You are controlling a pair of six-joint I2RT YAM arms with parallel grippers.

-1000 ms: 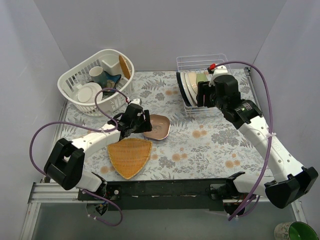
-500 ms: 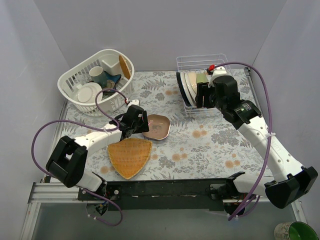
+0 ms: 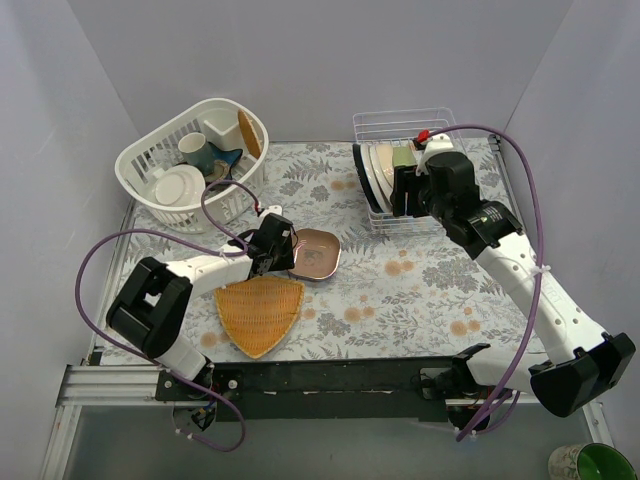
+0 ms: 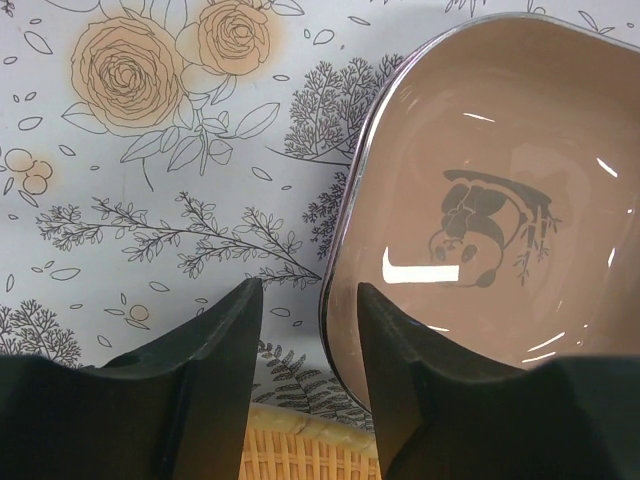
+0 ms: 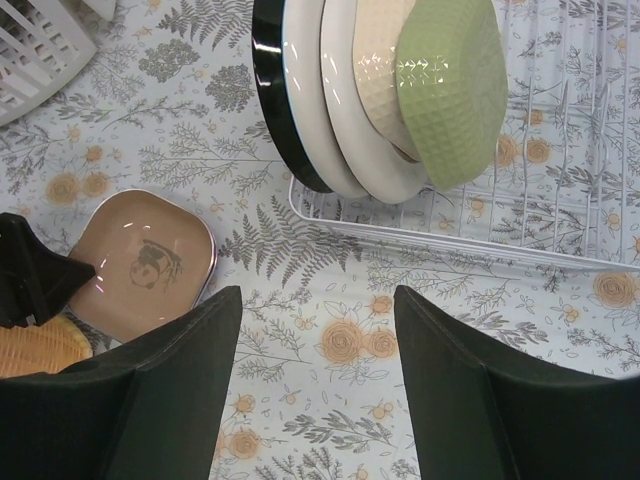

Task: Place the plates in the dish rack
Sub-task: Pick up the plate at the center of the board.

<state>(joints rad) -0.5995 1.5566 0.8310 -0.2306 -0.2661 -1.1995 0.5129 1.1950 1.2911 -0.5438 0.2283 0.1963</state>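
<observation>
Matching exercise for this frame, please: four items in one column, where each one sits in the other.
Things:
1. pale green dish
2. panda-marked dish
3. orange woven tray
4. white slotted basket

Places:
A. far left corner, holding cups
B. standing on edge in the dish rack
C. lying flat, rim inside the open left gripper
D. lying flat, nearest the front edge of the table

Pairs: 1-B, 2-C, 3-D, 4-A

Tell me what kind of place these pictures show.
Probably a robot test cell staged as a kitchen: plain grey walls enclose a floral-clothed table, two robot arms stand at its near edge, and a dish rack holds plates.
</observation>
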